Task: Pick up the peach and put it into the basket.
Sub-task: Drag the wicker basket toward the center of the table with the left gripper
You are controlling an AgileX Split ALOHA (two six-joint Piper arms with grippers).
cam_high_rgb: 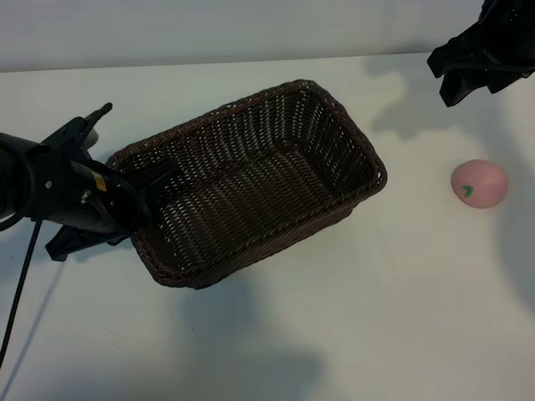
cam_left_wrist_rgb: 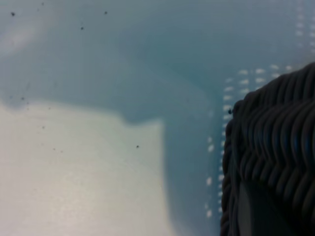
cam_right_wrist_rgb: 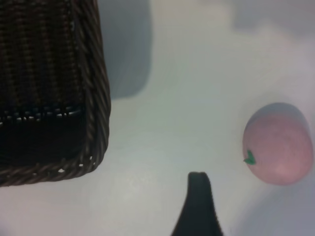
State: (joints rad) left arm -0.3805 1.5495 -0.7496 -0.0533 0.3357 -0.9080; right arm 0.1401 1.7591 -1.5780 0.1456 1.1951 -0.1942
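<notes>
The pale-pink peach (cam_high_rgb: 479,183) with a small green mark lies on the white table, right of the basket and apart from it. The dark-brown wicker basket (cam_high_rgb: 369,160) stands slantwise at the table's middle, with nothing inside. My left gripper (cam_high_rgb: 152,194) is at the basket's left end, shut over its braided rim (cam_left_wrist_rgb: 275,128). My right gripper (cam_high_rgb: 444,82) hangs open above the far right of the table, behind the peach and not touching it. In the right wrist view one dark fingertip (cam_right_wrist_rgb: 199,189) shows between the basket's corner (cam_right_wrist_rgb: 94,103) and the peach (cam_right_wrist_rgb: 279,143).
The white table (cam_high_rgb: 351,326) stretches bare in front of the basket and between basket and peach. The left arm's cable (cam_high_rgb: 18,284) trails down at the left edge. A pale wall runs along the table's back.
</notes>
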